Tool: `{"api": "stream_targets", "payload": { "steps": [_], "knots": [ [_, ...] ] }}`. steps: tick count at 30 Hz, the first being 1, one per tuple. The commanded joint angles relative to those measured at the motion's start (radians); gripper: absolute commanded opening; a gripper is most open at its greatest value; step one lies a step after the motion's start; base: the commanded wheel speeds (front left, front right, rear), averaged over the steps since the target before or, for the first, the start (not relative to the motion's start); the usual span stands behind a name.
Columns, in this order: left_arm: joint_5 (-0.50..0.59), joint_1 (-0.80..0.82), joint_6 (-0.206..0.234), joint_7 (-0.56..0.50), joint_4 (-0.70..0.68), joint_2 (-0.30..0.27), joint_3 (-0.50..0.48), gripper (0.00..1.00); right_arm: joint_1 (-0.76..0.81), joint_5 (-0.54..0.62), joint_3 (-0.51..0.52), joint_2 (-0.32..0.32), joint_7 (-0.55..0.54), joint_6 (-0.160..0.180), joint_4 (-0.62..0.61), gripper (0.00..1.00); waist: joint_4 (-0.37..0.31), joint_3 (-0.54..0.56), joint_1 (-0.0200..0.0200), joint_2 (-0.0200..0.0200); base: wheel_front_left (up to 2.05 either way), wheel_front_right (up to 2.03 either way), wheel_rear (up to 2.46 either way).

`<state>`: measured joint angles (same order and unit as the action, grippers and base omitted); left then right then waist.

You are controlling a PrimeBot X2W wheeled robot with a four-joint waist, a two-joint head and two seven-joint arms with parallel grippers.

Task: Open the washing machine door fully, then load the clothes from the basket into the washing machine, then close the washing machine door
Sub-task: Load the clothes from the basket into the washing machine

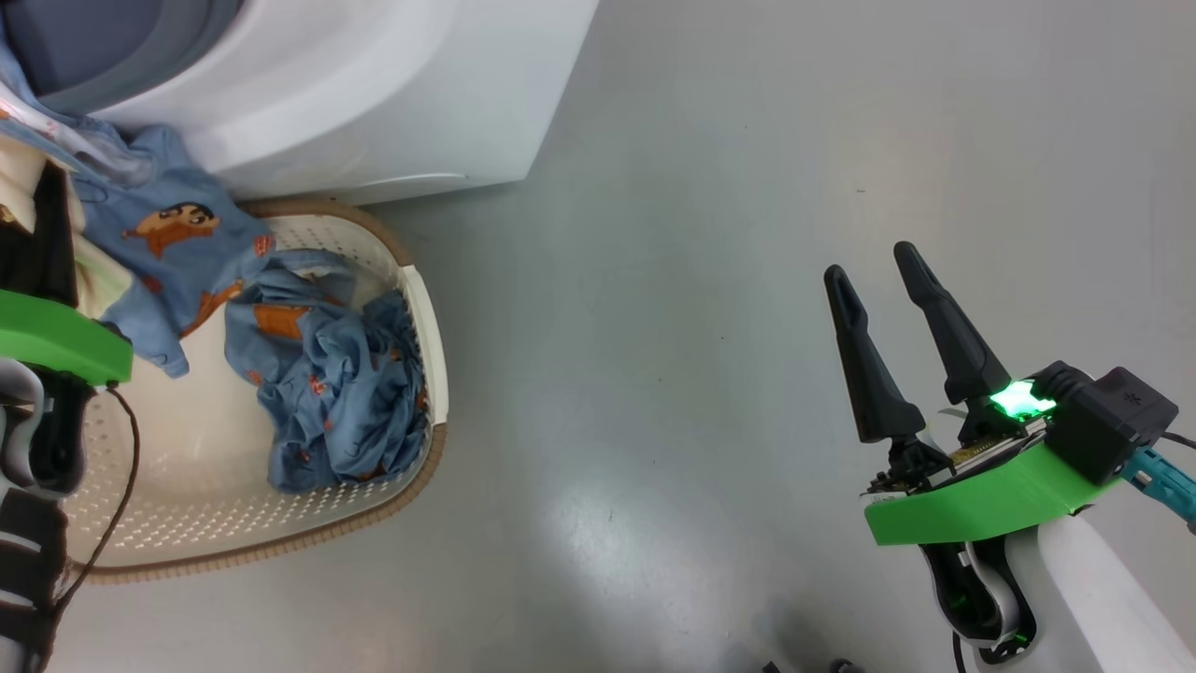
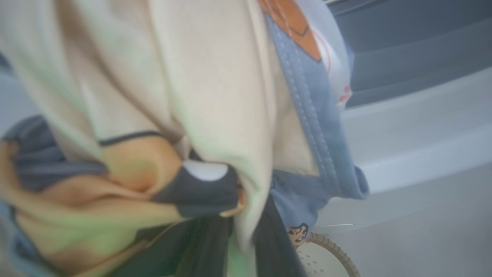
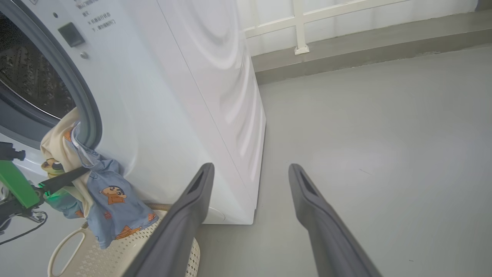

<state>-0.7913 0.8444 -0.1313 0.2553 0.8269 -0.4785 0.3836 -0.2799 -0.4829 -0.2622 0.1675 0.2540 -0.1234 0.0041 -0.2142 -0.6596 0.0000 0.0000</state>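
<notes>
The right claw [image 1: 871, 264] is hanging idle over the bare floor [image 1: 701, 280] with its two dark fingers spread wide and nothing between them, well apart from the laundry. The left claw [image 3: 80, 171] is clamping shut on a blue cartoon-print garment [image 1: 159, 234] with a cream inner side. It is holding the garment up out of the basket [image 1: 434, 374], so that the loose end is dangling over the basket's far side.

Just to the right, a second crumpled bundle of the clothes [image 1: 327, 383] is lying inside the basket against its right wall. The basket is sitting on the floor, touching or just beside the foot of the washing machine [image 1: 374, 84].

Farther on, the top of the held garment is draping against the grey gasket [image 3: 82, 96] at the lower lip of the opening, with the steel drum [image 3: 23, 77] showing uncovered behind it.

Judging by the uncovered mouth, the door-opening step is looking done. Loading is looking only partly done: the held piece is waiting at the mouth rather than inside. After it, the bundle in the basket and the closing of the door are remaining.
</notes>
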Motion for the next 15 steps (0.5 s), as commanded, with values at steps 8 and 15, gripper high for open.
{"api": "stream_targets", "payload": {
  "steps": [8, 15],
  "knots": [
    [0.021, -0.003, 0.001, 0.006, -0.069, -0.049, -0.056, 0.0, 0.009, 0.016, -0.008, -0.001, 0.008, -0.007, -0.026, 1.0, 0.028, 0.011, 0.0, 0.0, 0.0, 0.0, 0.0],
    [0.104, -0.06, 0.001, 0.006, -0.184, -0.035, -0.14, 0.0, 0.008, 0.015, -0.006, -0.009, 0.008, -0.007, -0.023, 1.0, 0.055, 0.028, 0.0, 0.0, 0.0, 0.0, 0.0]
  ]
}}
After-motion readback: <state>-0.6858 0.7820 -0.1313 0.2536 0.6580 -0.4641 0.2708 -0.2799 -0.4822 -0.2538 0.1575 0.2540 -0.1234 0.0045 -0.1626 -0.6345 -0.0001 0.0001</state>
